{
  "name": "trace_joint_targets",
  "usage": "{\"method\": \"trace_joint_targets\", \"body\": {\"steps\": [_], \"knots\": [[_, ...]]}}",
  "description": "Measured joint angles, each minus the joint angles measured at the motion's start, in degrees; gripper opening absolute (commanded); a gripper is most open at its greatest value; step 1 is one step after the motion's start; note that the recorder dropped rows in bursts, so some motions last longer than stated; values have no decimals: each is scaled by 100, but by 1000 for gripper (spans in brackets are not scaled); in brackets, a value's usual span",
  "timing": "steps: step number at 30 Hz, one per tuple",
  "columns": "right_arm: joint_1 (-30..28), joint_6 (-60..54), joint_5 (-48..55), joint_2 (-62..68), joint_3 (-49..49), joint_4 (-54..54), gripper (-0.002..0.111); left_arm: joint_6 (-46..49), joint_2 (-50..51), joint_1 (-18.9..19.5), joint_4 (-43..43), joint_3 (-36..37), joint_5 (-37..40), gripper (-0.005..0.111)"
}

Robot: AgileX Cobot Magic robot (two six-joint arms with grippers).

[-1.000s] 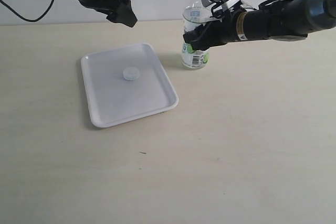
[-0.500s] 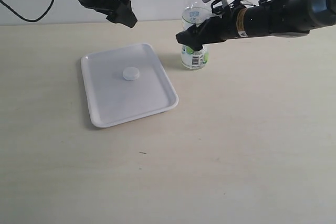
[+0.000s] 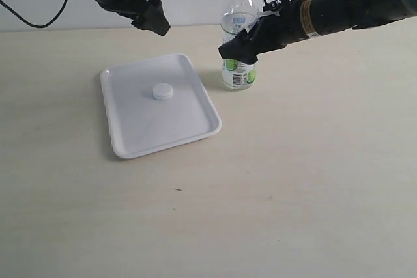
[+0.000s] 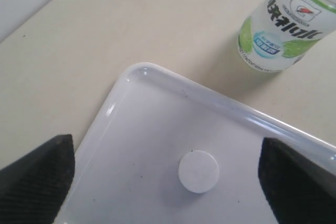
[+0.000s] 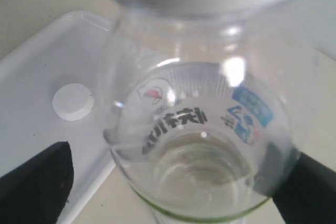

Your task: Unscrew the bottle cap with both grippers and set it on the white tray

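Bottle cap [image 3: 162, 91] is lying on the white tray [image 3: 130, 141], below the released left hand [image 3: 155, 21]. Right hand [image 3: 238, 49] is straddling the bottle [image 3: 238, 75], released and seemingly not touching; withdrawing straight avoids tipping it.

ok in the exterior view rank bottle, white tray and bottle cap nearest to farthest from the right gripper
1. bottle, right at the right gripper
2. white tray, left of it
3. bottle cap, mid-tray, farther left

I'm looking at a pale tabletop [image 3: 293, 193] carrying two things: the white tray [image 3: 130, 128] lying flat below the left gripper's [image 3: 156, 23] jaws, and the bottle [image 3: 239, 73] standing between the right gripper's [image 3: 238, 45] jaws.
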Motion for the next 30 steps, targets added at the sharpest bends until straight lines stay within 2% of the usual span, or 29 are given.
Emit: {"method": "trace_joint_targets", "body": {"steps": [11,24,30], "knots": [[-499,246,-1038,-150,0,-58,93,0,0,0,0,0,0,90],[-928,402,-1758,-173,0,-131,93,0,0,0,0,0,0,90],[-1391,426,-2684,-240,0,-43,93,0,0,0,0,0,0,90]]}}
